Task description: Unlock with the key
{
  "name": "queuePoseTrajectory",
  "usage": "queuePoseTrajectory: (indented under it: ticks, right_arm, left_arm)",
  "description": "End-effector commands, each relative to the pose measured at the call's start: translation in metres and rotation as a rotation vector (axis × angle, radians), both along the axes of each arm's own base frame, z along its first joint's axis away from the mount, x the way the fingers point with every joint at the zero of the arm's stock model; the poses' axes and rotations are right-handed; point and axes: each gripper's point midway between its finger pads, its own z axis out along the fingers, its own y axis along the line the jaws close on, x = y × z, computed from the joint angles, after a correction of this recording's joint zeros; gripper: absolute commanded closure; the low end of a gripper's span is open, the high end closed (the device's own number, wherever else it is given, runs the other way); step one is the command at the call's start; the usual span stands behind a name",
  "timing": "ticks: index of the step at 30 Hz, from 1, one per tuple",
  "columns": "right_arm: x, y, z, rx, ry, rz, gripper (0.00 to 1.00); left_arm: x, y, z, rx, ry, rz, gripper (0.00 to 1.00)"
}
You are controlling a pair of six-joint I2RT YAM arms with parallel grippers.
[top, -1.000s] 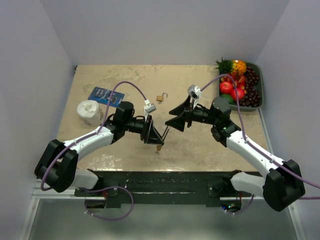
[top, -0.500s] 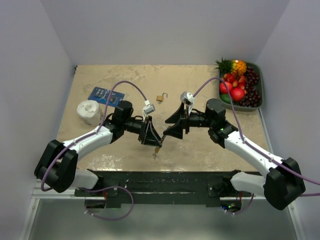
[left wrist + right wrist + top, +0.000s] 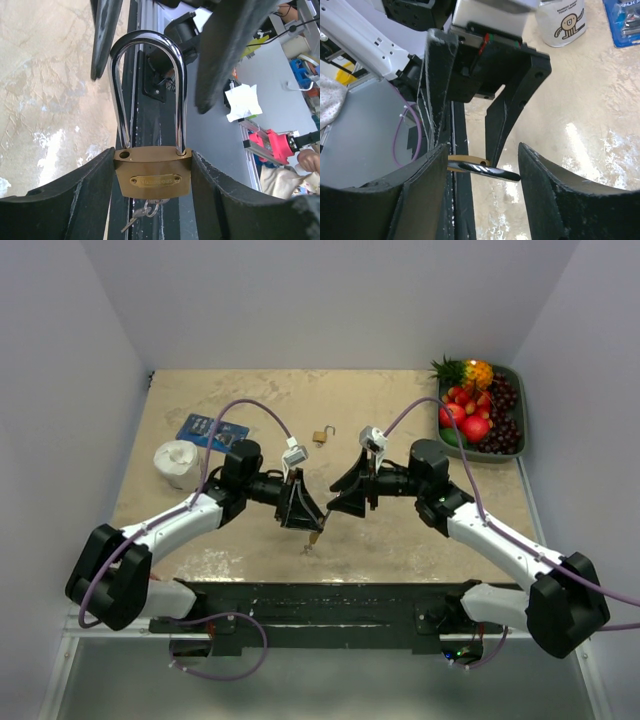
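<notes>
Pressure from the left hand point(image 3: 153, 159) is keeping the padlock point(image 3: 152, 177) up off the worktop point(image 3: 45, 90). Its two fingers are pinching the brass body from either side. The shackle point(image 3: 181, 85) is pointing away toward the other arm, and the key point(image 3: 142, 214) is hanging under the body on its ring. Whether the key is fully seated in the keyway is too small to tell. The right hand point(image 3: 482, 150) is standing spread, with one finger on each side of the shackle's bow, and I cannot tell whether either pad is touching the steel. One shackle leg is ending just above the body with its hole showing open beside it, so the lock is probably already freed or very near it.

Risk is sitting mostly in the next squeeze. If the right hand is closing off-centre on the round bar, the bar may be rolling out of the pads. A hard pull could be dragging the smooth brass out of the left hand's narrow pinch. A push toward the body could be driving the free leg back into its hole and relocking it. Any jolt may be shaking the dangling key loose.

Both hands are working above the near edge, by the black rail point(image 3: 150, 125), so a dropped lock could be going off the worktop. The second padlock point(image 3: 322, 435), paper roll point(image 3: 178, 462) and fruit tray point(image 3: 512, 375) are lying well apart.
</notes>
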Motion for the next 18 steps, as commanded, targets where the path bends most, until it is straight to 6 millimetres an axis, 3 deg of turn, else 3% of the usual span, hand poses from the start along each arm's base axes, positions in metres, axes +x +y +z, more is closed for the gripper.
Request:
queuePoseTrajectory:
  ticks: [1,10,18]
  right_arm:
    - [-0.013,-0.001,0.004,0.027,-0.015,0.045,0.41]
    - [-0.016,-0.002,0.003,0.046,0.007,0.040,0.58]
    - [-0.009,-0.001,0.003,0.049,0.019,0.009,0.75]
  left_arm:
    - [0.000,0.001,0.035,-0.104,-0.114,-0.026,1.00]
    - [0.013,0.003,0.030,-0.075,-0.138,0.050,1.00]
    - [0.048,0.011,0.011,0.090,-0.232,0.249,1.00]
